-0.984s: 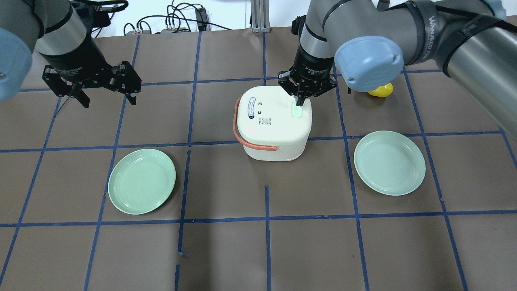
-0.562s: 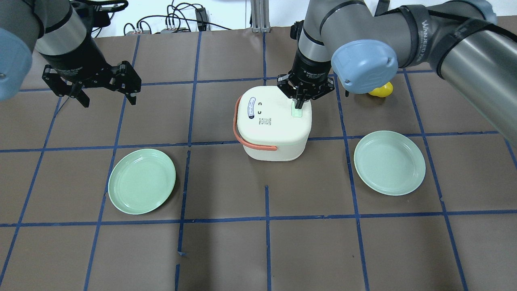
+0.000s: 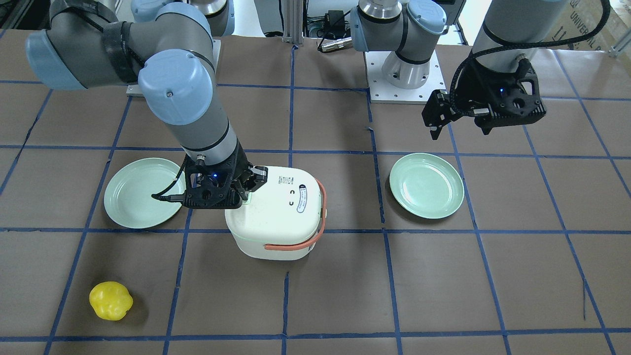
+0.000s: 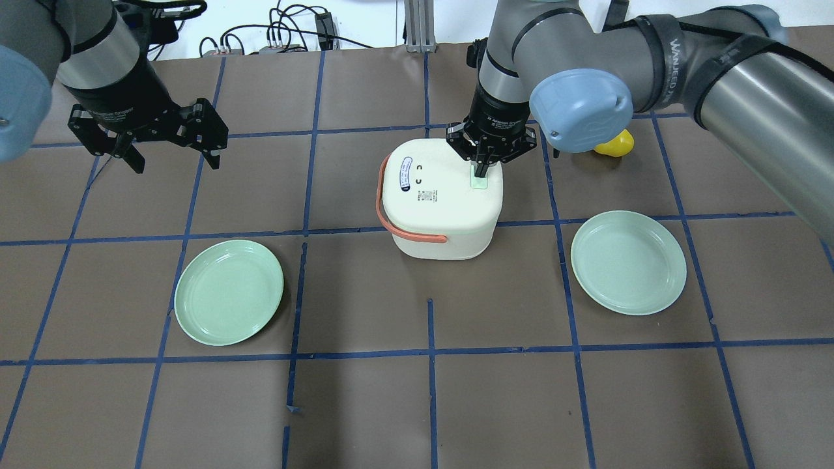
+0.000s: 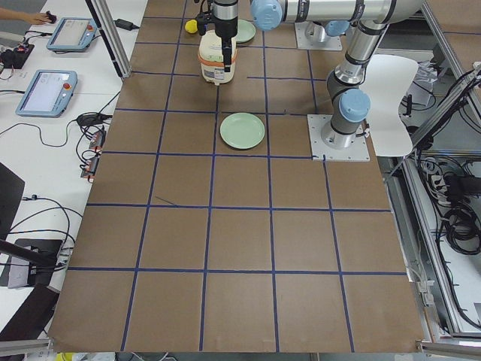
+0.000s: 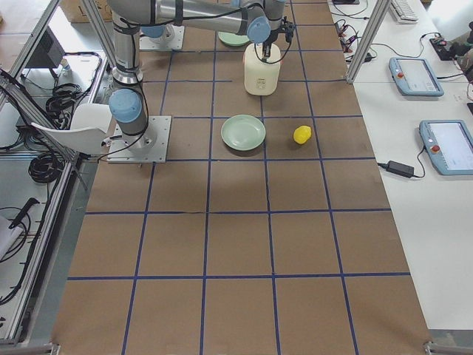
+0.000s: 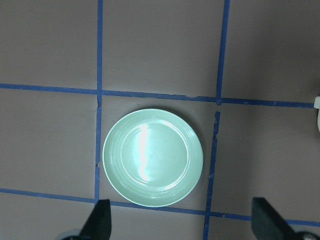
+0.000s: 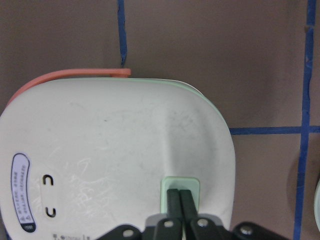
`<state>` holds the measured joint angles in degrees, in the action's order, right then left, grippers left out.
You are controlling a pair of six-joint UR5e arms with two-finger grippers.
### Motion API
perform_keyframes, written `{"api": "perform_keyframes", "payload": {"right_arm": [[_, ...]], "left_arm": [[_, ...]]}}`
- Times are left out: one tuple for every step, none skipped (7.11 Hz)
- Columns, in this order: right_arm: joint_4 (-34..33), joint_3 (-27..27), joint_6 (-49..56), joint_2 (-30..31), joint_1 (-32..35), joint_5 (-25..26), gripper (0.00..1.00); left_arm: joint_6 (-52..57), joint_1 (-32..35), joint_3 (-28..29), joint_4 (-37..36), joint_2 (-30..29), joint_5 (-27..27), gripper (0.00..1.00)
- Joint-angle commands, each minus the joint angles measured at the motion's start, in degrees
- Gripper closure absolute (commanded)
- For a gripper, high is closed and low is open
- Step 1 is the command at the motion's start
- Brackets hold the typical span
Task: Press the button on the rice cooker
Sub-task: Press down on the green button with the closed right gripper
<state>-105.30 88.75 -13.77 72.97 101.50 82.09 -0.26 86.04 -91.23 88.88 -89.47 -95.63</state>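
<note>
A cream rice cooker [image 4: 440, 202] with an orange handle [image 4: 407, 228] stands mid-table; it also shows in the front view [image 3: 276, 217] and the right wrist view [image 8: 115, 160]. Its pale green button [image 4: 479, 180] sits on the lid's far right side [image 8: 180, 187]. My right gripper [image 4: 481, 170] is shut, with its joined fingertips [image 8: 180, 198] pressed down on the button. My left gripper [image 4: 171, 159] is open and empty, hovering far left above the table, over a green plate [image 7: 152, 157].
Two pale green plates lie on the table, one at the front left [image 4: 229, 291] and one at the front right [image 4: 628, 262]. A yellow pepper-like toy [image 4: 614, 144] lies behind the right arm, also in the front view [image 3: 110, 301]. Cables run along the table's far edge.
My right gripper has come down and slightly towards the left onto the green button, its fingertips now touching it. The left arm has not moved.
</note>
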Motion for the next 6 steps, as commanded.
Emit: {"api": "perform_keyframes", "payload": {"right_arm": [[-0.09,0.19,-0.03,-0.28,0.01,0.0,0.85],[-0.78,0.89,-0.03,-0.28,0.01,0.0,0.85],[-1.92,1.68,-0.03,-0.28,-0.07,0.0,0.85],[-2.28,0.9,-0.2,-0.11,-0.08,0.17,0.84],[-1.24,0.38,-1.51,1.11,0.01,0.52,0.77],[2.69,-1.37,-2.48,3.39,0.01,0.53,0.64]], "left_arm": [[0.0,0.0,0.0,-0.02,0.0,0.0,0.0],[0.0,0.0,0.0,-0.02,0.0,-0.08,0.0],[0.0,0.0,0.0,0.06,0.0,-0.09,0.0],[0.0,0.0,0.0,-0.02,0.0,0.0,0.0],[0.0,0.0,0.0,-0.02,0.0,0.0,0.0],[0.0,0.0,0.0,0.06,0.0,0.0,0.0]]}}
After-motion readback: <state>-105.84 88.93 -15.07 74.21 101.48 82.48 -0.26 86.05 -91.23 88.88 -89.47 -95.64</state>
